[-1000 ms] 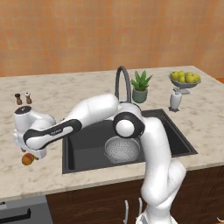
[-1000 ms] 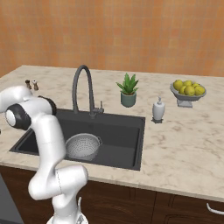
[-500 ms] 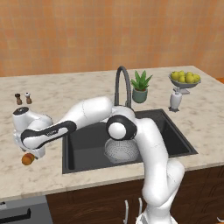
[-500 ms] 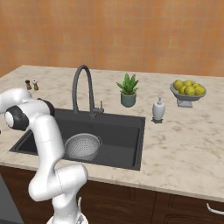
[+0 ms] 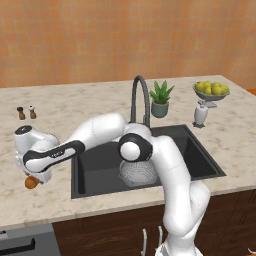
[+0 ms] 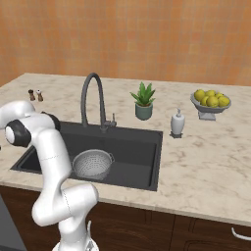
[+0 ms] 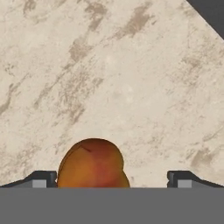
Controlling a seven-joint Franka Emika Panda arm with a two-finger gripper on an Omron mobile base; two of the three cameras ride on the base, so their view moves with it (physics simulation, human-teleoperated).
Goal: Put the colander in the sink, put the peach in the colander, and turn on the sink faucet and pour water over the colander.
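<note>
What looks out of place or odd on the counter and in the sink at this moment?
Nothing stands out. The colander sits upright in the sink, and the peach lies on the counter between the open fingers.

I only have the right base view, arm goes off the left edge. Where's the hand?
Observer: The hand hangs over the small round orange-red peach on the beige marbled counter, left of the dark grey rectangular sink.
Operator: Jaws open?
Observer: Open. In the hand view the fingertips stand wide at either side of the peach, nearer one tip, not touching.
Operator: Anything near it?
Observer: The counter around the peach looks bare in the hand view.
</note>
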